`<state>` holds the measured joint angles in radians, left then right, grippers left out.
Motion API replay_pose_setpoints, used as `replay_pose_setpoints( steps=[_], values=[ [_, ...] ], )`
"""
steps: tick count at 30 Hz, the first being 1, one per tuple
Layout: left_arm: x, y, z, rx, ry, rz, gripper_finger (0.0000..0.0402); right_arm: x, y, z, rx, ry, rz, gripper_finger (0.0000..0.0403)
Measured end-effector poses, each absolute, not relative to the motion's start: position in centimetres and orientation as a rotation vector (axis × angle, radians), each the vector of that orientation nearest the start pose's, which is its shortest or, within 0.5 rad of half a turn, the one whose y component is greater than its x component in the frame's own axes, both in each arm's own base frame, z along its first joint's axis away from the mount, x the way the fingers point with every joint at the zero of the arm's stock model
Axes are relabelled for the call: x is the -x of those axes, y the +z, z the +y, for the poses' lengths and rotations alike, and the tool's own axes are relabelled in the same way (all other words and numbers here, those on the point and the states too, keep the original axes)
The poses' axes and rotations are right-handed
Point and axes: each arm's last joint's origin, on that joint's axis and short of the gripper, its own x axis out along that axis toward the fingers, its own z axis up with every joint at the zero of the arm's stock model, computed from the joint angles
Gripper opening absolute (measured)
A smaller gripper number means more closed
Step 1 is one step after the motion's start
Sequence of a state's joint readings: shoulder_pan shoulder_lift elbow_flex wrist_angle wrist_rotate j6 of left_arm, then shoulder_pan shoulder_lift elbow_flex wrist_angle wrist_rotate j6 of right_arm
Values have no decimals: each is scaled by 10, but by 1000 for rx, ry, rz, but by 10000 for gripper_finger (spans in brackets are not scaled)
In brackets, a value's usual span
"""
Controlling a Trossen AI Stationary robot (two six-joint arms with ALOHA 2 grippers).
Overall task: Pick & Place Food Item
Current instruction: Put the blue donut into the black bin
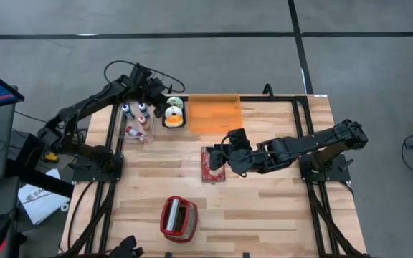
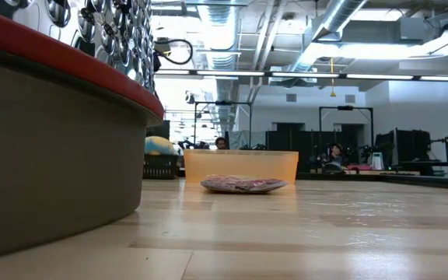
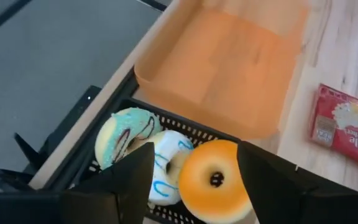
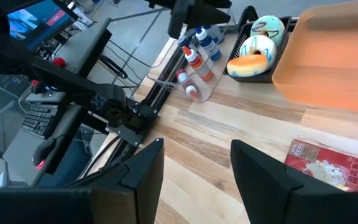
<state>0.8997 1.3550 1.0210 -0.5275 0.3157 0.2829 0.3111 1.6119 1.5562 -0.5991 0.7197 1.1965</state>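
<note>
Three doughnuts lie in a black basket (image 3: 185,127) at the table's far left: an orange one (image 3: 215,180), a white one with blue stripes (image 3: 166,168) and a mint one (image 3: 126,134). My left gripper (image 3: 196,152) hangs open just above them, its fingers standing either side of the orange doughnut; it also shows as my left gripper (image 1: 162,106) in the high view. A red snack packet (image 1: 212,165) lies flat on the table. My right gripper (image 1: 221,154) hovers over the packet, open, with nothing between its fingers (image 4: 148,162).
An orange tray (image 1: 214,115) sits right of the basket at the far edge. Bottles in a clear holder (image 1: 138,122) stand left of the basket. A red-rimmed metal grater (image 1: 179,218) sits near the front edge, filling the left of the low view.
</note>
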Motion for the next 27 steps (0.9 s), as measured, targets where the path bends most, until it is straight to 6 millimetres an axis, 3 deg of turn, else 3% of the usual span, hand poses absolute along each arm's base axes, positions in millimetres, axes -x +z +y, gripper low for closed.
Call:
replay_pose_setpoints(
  steps=[7,15,18,22,27],
  values=[
    [-181,260,195,230,325,858,218,-338,359,92,-816,-667,251,178],
    [-201,240,140,-185,66,940,203,-337,360,94,-805,-680,234,178],
    [-200,229,126,-220,33,957,203,-337,360,95,-810,-681,230,178],
    [-200,211,119,-198,-6,1000,182,-336,360,96,-803,-689,220,178],
    [-211,193,125,-130,5,1008,127,-336,360,97,-800,-688,222,178]
  ],
)
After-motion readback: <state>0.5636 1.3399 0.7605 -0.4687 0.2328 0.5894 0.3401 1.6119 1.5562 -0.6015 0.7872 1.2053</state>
